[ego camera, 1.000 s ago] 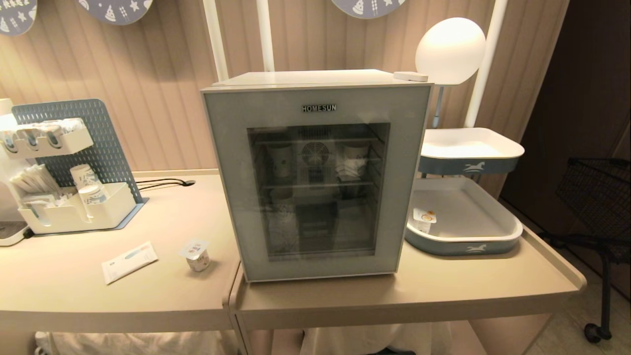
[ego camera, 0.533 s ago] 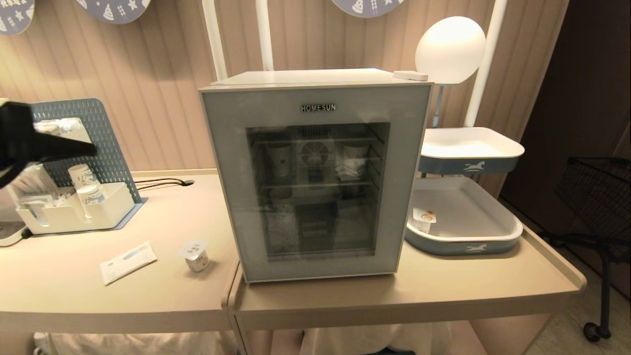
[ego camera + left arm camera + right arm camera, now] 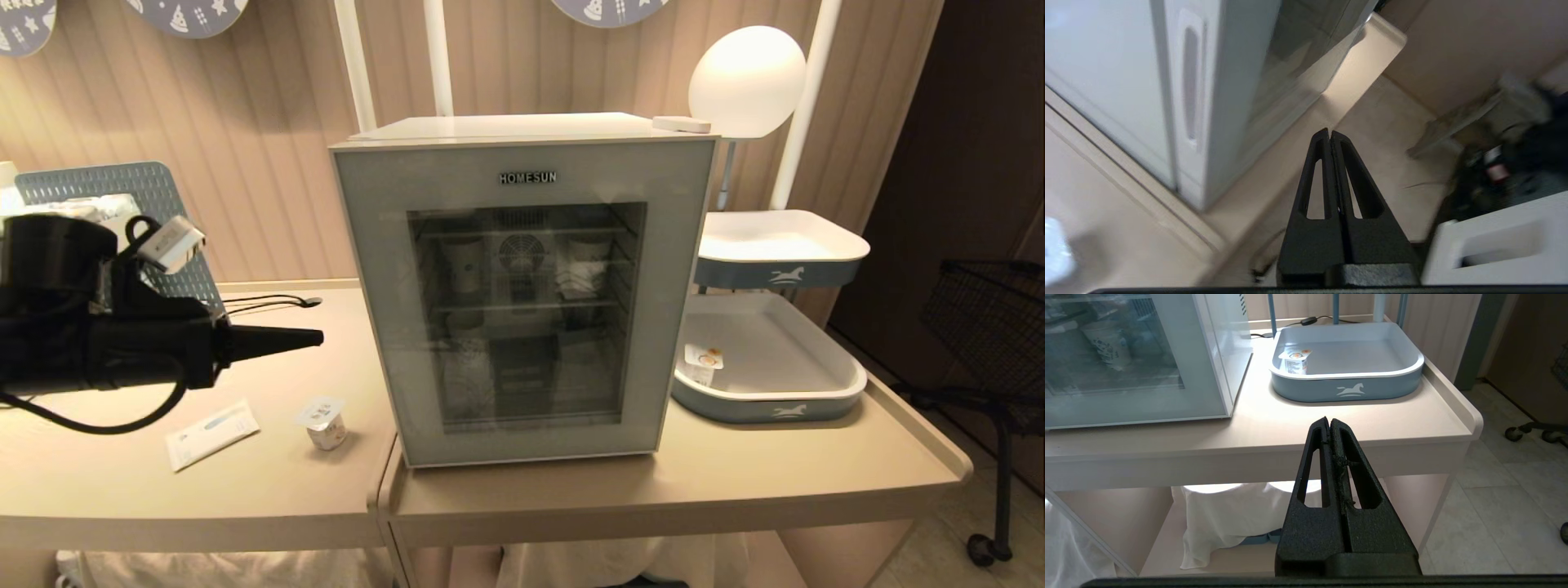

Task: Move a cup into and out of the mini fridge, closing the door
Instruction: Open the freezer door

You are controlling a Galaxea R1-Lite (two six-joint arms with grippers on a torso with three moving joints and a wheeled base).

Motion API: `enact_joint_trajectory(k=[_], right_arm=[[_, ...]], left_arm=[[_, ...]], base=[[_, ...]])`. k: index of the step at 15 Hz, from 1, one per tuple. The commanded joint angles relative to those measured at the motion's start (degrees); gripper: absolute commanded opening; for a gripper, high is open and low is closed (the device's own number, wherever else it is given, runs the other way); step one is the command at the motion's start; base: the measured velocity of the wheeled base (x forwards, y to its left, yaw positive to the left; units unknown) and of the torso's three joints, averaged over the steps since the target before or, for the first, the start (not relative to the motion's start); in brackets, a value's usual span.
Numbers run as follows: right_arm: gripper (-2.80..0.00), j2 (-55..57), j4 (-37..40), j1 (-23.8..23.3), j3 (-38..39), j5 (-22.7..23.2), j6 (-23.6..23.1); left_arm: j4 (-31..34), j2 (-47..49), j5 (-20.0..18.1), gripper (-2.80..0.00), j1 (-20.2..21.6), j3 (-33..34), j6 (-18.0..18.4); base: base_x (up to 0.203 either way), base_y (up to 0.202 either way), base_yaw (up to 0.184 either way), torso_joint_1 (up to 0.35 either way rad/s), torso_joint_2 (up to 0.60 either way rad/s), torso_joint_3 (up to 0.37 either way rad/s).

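My left gripper [image 3: 314, 334] is pinched shut and holds nothing. The cup [image 3: 324, 421] sits on the bench just below its tip. The fridge [image 3: 522, 286] is straight ahead, door [image 3: 522, 163] closed.

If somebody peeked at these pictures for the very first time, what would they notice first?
Probably the mini fridge, standing in the middle of the table with its door shut and paper cups dimly visible behind the glass. Next, the black left gripper, shut and pointing at the fridge's side from the left. Below it the cup sits on the table, and a glowing round lamp shines at the upper right.
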Motion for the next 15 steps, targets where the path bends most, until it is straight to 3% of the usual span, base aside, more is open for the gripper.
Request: enact_joint_trajectory(k=[1, 2, 4, 9, 11, 15], right_arm=[[-2.80, 0.1, 0.0, 0.0, -0.1, 0.0, 0.0], [-2.80, 0.1, 0.0, 0.0, 0.0, 0.0, 0.0], [-2.80, 0.1, 0.0, 0.0, 0.0, 0.0, 0.0], [-2.80, 0.1, 0.0, 0.0, -0.1, 0.0, 0.0], [-2.80, 0.1, 0.0, 0.0, 0.0, 0.0, 0.0], [-2.80, 0.1, 0.0, 0.0, 0.0, 0.0, 0.0]], left_arm=[[-5.4, 6.1, -0.1, -2.80, 0.2, 2.6, 4.7], [-8.3, 8.3, 0.3, 0.00, 0.2, 2.5, 6.9], [-13.5, 13.1, 1.9, 0.00, 0.4, 1.2, 8.0], [-26.1, 21.7, 3.3, 0.00, -0.8, -0.5, 6.2], [-28.9, 23.2, 3.3, 0.00, -3.1, -2.3, 1.6], [-31.0, 23.7, 0.9, 0.00, -5.8, -2.4, -2.0]], base=[[0.000, 0.000, 0.000, 0.000, 0.00, 0.000], [0.000, 0.000, 0.000, 0.000, 0.00, 0.000], [0.000, 0.000, 0.000, 0.000, 0.00, 0.000], [0.000, 0.000, 0.000, 0.000, 0.00, 0.000], [0.000, 0.000, 0.000, 0.000, 0.00, 0.000], [0.000, 0.000, 0.000, 0.000, 0.00, 0.000]])
